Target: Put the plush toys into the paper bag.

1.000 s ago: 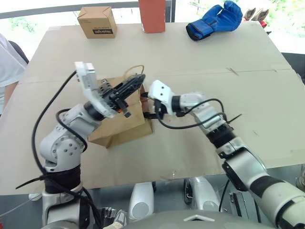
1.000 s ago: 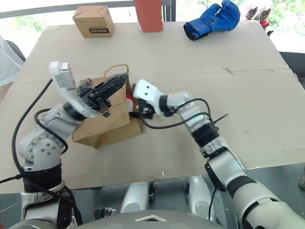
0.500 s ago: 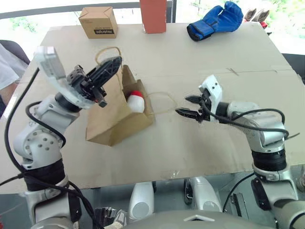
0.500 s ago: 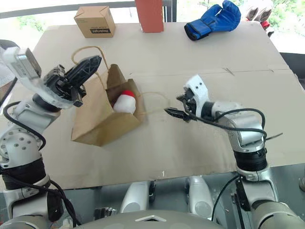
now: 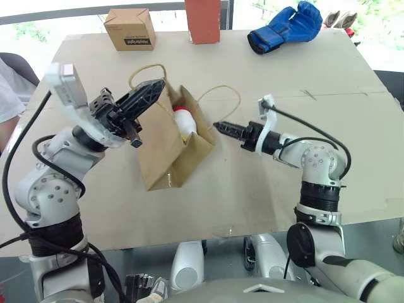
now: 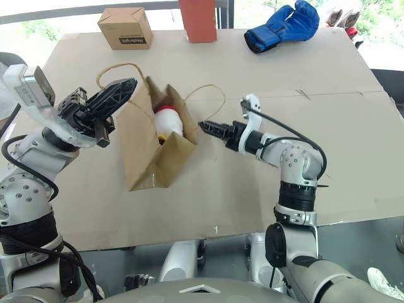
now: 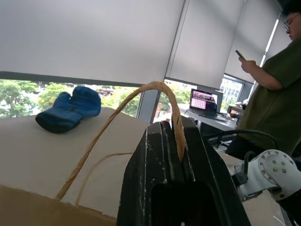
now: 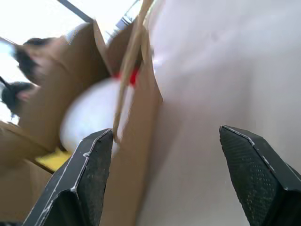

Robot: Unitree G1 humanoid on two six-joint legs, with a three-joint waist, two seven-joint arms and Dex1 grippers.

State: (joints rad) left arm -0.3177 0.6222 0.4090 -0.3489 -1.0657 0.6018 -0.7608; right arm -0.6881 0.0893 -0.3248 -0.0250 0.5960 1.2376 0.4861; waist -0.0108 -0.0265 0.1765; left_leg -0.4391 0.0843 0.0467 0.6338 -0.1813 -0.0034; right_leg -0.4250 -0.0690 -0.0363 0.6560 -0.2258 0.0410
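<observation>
The paper bag (image 5: 165, 158) lies tilted on the table with its mouth raised. My left gripper (image 5: 158, 85) is shut on one of its twisted handles (image 7: 177, 126) and holds that side up. A white plush toy (image 5: 185, 124) with a red end sits inside the bag's mouth, and the same plush toy (image 8: 87, 117) appears in the right wrist view. My right gripper (image 5: 217, 127) is level just right of the mouth, pointing at it, under the free handle loop (image 5: 221, 91). Its fingers (image 8: 94, 165) are open with nothing between them.
At the table's far edge stand a small cardboard box (image 5: 129, 28), a red box (image 5: 202, 19) and a blue boxing glove (image 5: 284, 25). A person (image 7: 277, 80) stands beyond the table, and a sleeve (image 5: 6, 85) shows at the left edge.
My right gripper drew out of the bag's mouth to the right, leaving the white toy inside, then rolled its wrist. The bag swung round with its mouth higher. The left grip holds.
</observation>
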